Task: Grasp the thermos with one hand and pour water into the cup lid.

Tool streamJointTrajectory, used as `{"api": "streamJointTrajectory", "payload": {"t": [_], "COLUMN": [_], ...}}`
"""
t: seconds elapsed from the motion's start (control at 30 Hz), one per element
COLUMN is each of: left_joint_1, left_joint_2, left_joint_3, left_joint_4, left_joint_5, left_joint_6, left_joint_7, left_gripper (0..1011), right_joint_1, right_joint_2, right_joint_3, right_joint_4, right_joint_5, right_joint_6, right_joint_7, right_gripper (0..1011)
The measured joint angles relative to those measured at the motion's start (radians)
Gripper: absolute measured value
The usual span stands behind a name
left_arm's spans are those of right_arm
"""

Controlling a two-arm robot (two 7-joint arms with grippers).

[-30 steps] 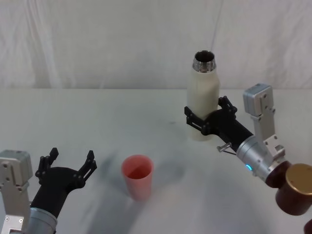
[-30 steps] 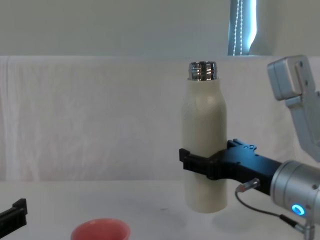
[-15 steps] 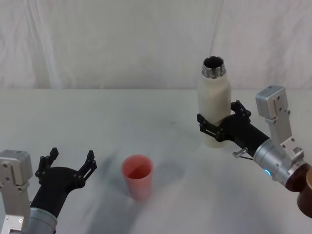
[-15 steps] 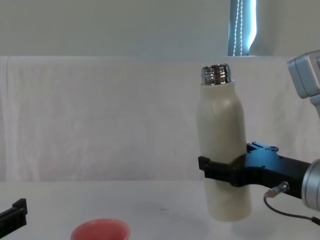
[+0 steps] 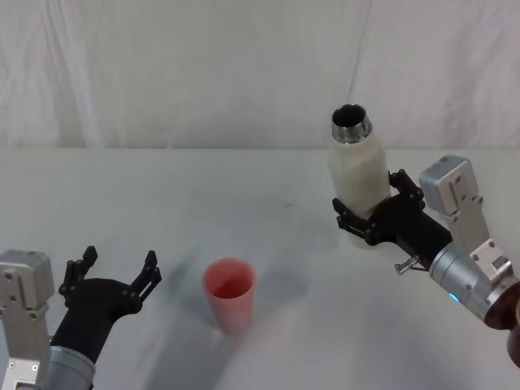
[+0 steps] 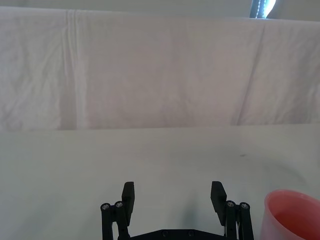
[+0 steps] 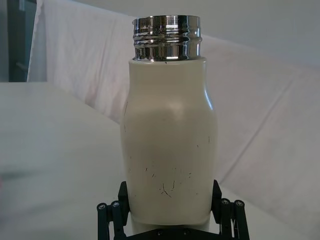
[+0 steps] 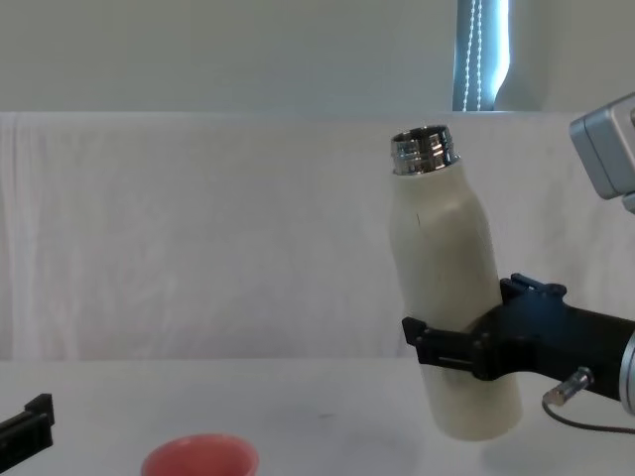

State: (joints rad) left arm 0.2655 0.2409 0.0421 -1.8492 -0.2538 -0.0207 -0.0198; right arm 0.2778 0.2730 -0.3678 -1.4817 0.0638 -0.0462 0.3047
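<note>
The cream-white thermos hangs above the table at the right, its open steel neck leaning slightly left; the chest view shows the thermos clear of the surface. My right gripper is shut on its lower body, jaws on both sides, as the right wrist view shows on the thermos. The salmon-pink cup lid stands upright on the table, left of and nearer than the bottle, its rim low in the chest view. My left gripper rests open at the near left, beside the cup lid.
A white cloth hangs as a backdrop behind the table. A dark red-brown cylinder sits at the right edge by my right arm. Bare table lies between cup and thermos.
My right gripper has carried the thermos a little right. The bottle now tilts slightly left. The cup lid and left gripper have not moved.
</note>
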Motion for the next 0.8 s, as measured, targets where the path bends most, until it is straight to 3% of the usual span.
{"api": "streamJointTrajectory", "payload": {"t": [0.33,0.8], "left_joint_1": [0.0,0.0], "left_joint_2": [0.0,0.0], "left_joint_3": [0.0,0.0], "left_joint_4": [0.0,0.0], "left_joint_5": [0.0,0.0], "left_joint_6": [0.0,0.0], "left_joint_7": [0.0,0.0], "left_gripper": [1001,1001], "right_joint_1": [-0.041,-0.058], "right_joint_2": [0.025,0.043], "right_joint_3": [-0.014,-0.042], "right_joint_4": [-0.064,-0.094], "right_joint_5": [-0.108,-0.254], "right_joint_6": [-0.021,-0.034], "right_joint_7": [-0.034,-0.06], "right_gripper": [950,950]}}
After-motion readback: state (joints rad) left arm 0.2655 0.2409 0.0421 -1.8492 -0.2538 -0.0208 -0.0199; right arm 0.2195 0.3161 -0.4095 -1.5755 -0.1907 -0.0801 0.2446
